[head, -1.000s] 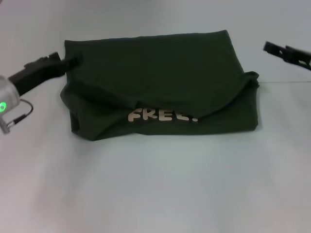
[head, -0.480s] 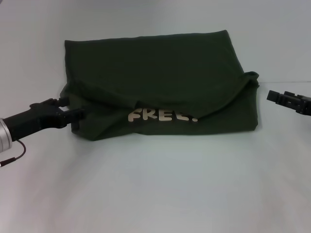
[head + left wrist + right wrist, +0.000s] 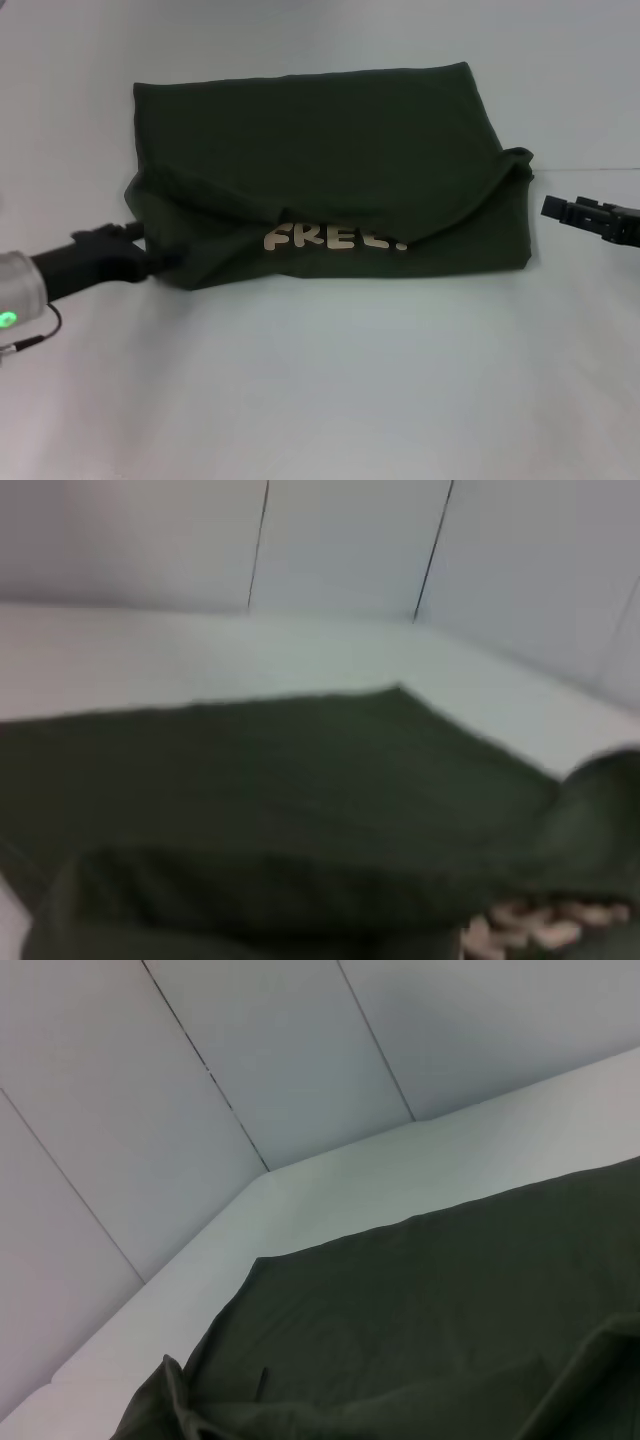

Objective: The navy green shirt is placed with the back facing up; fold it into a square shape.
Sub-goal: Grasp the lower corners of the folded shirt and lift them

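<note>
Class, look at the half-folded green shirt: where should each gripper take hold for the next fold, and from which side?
Likely the shirt's two near corners, where layers stack: left gripper from the left, right gripper from the right, low along the table.

**Soft, even light; one wrist view blurred**

The head view is evenly lit, with a bright white table (image 3: 330,380) and no glare. A faint shadow lies along the near edge of the navy green shirt (image 3: 320,140), so light probably falls from above. The left gripper (image 3: 150,258) is smeared and dark against the cloth. The left wrist view is soft throughout, its pale lettering (image 3: 545,925) unreadable. The right wrist view is sharper.
</note>
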`<control>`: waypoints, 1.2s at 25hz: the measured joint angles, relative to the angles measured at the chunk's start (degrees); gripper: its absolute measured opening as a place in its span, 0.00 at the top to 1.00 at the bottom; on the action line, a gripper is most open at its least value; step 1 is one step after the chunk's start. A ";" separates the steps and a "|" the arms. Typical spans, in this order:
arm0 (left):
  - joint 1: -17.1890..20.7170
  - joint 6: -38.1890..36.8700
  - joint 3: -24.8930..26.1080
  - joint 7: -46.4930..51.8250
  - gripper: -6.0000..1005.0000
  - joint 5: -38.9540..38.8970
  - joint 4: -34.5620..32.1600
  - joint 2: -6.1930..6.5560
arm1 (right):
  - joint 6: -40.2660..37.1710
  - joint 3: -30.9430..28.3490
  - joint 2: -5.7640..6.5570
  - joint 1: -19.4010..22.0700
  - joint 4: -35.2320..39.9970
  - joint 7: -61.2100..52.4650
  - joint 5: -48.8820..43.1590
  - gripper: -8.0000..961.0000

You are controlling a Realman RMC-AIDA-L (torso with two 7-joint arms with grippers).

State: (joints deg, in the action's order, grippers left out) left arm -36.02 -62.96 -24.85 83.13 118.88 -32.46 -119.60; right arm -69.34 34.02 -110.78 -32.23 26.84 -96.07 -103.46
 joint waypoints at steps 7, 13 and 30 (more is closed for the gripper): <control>-0.79 13.72 -8.55 -3.13 0.14 -0.37 0.08 -3.19 | 0.10 0.00 0.05 -0.23 -0.13 0.00 -1.13 0.18; -1.06 17.12 -11.07 -3.74 0.14 -0.26 0.28 -3.65 | 0.10 -0.04 0.04 -0.29 -0.13 0.00 -1.31 0.18; -1.60 21.11 -12.62 -3.77 0.17 -0.05 2.59 -3.63 | 0.62 0.00 0.04 -0.29 -0.13 0.01 -1.31 0.18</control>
State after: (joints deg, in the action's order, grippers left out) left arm -37.62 -41.85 -37.46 79.36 118.83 -29.88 -123.23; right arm -68.72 34.02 -110.74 -32.52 26.72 -96.06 -104.76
